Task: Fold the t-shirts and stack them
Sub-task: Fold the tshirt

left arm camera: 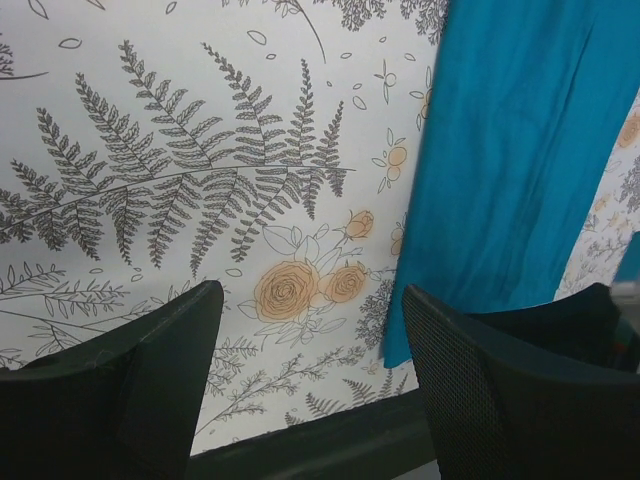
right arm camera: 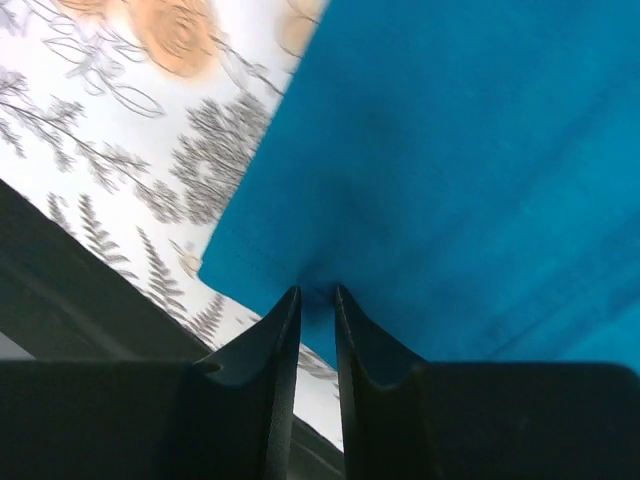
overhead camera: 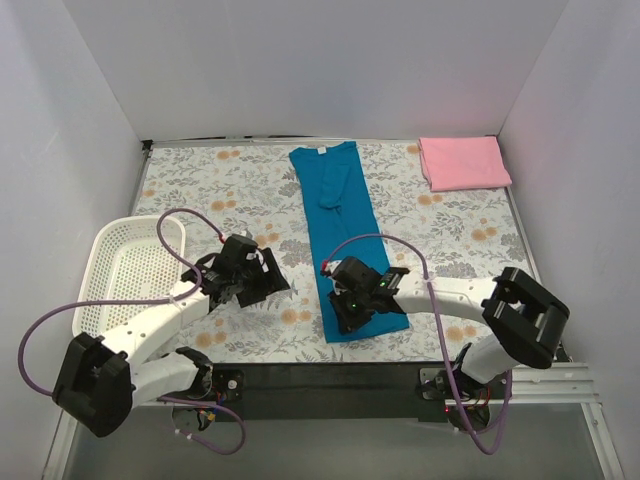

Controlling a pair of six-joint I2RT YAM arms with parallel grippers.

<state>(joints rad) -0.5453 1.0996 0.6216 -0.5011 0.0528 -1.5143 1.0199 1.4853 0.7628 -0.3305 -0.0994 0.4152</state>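
Observation:
The teal-blue t-shirt [overhead camera: 335,200] lies as a long narrow strip down the middle of the table, collar at the far end. My right gripper [overhead camera: 343,318] sits at its near left corner, and in the right wrist view it [right arm camera: 317,292] is nearly shut just over the teal-blue t-shirt, holding nothing. My left gripper [overhead camera: 272,284] hovers over the floral cloth just left of the shirt, open [left arm camera: 310,300] with nothing between its fingers; the teal-blue t-shirt's edge [left arm camera: 510,150] shows to its right. The light pink t-shirt [overhead camera: 463,162] lies folded at the far right corner.
A white lattice basket [overhead camera: 130,265] stands at the left edge of the table. The dark front rail [overhead camera: 320,380] runs just below the shirt's near hem, and white walls close in the back and both sides.

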